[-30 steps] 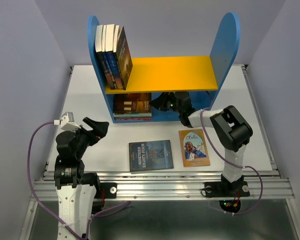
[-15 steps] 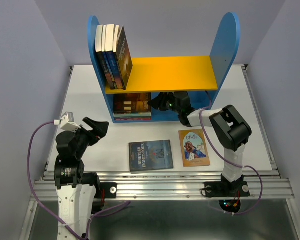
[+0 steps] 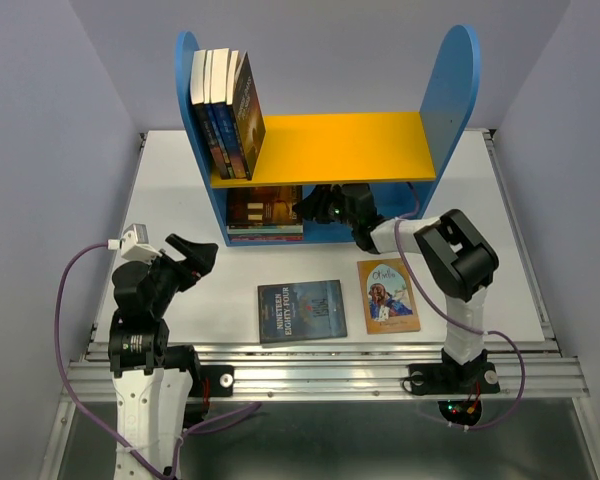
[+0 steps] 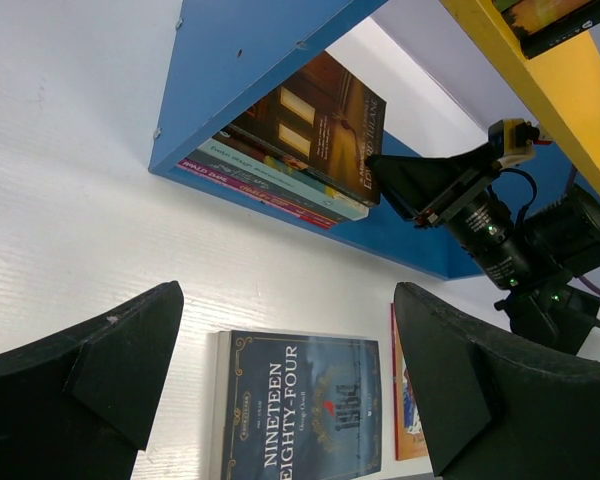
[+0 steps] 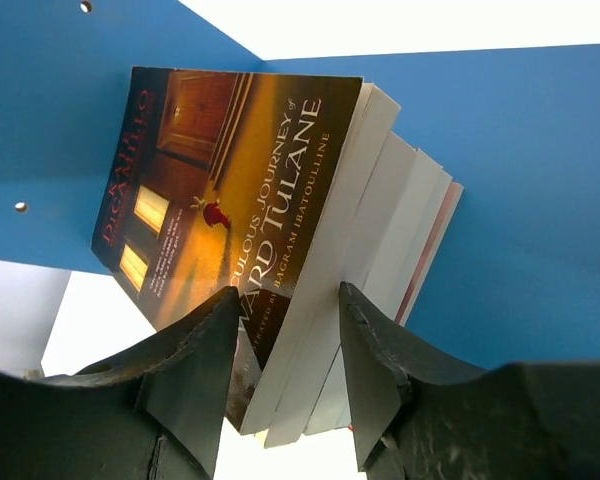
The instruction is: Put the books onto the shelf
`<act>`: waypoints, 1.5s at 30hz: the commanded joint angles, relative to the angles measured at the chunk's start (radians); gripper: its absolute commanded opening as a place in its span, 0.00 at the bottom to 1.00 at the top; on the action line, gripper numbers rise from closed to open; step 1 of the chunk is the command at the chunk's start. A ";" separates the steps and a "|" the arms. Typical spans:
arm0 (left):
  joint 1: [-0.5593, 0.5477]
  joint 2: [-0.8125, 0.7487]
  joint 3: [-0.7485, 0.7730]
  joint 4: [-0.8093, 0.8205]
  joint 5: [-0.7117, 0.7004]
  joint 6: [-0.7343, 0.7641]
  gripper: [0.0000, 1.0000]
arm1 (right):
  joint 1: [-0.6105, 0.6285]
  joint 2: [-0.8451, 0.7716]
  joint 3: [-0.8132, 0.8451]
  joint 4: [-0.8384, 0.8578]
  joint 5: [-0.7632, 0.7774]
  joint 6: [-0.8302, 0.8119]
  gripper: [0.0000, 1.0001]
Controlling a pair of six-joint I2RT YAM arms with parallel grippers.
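The fingers (image 5: 192, 375) of the right gripper (image 5: 288, 295) stand about halfway apart, astride the near corner of the dark brown book (image 5: 230, 170): one over its cover, the other before the page edges, neither seeming to pinch. That book lies flat on top of the stack (image 3: 265, 213) in the lower compartment (image 5: 540, 200) of the shelf (image 3: 450, 90), at its left end, under the yellow board (image 3: 350, 145) where several upright books (image 3: 225, 115) lean on the left panel. So I'd say this one is about to be gripped, its placing still to be adjusted. Two lie flat on the table (image 3: 170, 190) near the arms' bases: the dark blue book (image 3: 301, 311) and, just right of it, the tan book (image 3: 388, 295). The left gripper (image 3: 188, 256) hovers over the table's left side, jaws wide apart, holding nothing. Next the right arm should close its fingers on that book and straighten it on the stack, then go for the tan book, the nearer; flat as it is, it will want lifting by an edge.
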 commanded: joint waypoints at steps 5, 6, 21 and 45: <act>0.000 -0.002 -0.011 0.031 -0.006 0.013 0.99 | 0.028 -0.020 -0.090 0.002 0.065 -0.010 0.50; 0.000 -0.002 -0.011 0.030 -0.005 0.013 0.99 | 0.028 -0.024 -0.102 0.000 0.071 -0.010 0.50; 0.000 -0.007 -0.011 0.033 -0.003 0.013 0.99 | 0.028 -0.068 -0.069 -0.079 0.062 -0.085 0.25; 0.000 0.006 -0.009 0.031 0.008 0.019 0.99 | 0.037 -0.087 -0.035 -0.090 0.141 -0.015 0.45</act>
